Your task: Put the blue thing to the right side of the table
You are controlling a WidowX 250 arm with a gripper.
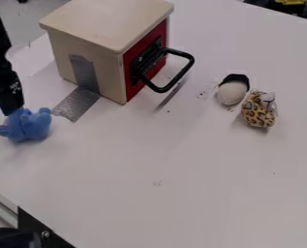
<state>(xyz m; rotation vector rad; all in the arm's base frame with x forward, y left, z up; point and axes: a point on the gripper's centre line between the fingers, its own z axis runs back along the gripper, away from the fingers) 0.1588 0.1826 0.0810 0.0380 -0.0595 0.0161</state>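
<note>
You have the gripper (12, 109) at the left edge of the view, pointing down at the top of the blue plush toy (29, 127). You can't tell from here whether its jaws are spread or pinching the toy. That toy is on the left part of the white surface (181, 193), near the grey tape (77, 104) running down the side of the cream box (97, 36). The box has a red front with a black handle (176, 72). Well apart, to the right, your white-and-black round toy (232, 92) sits just beside a leopard-print one (258, 110).
</note>
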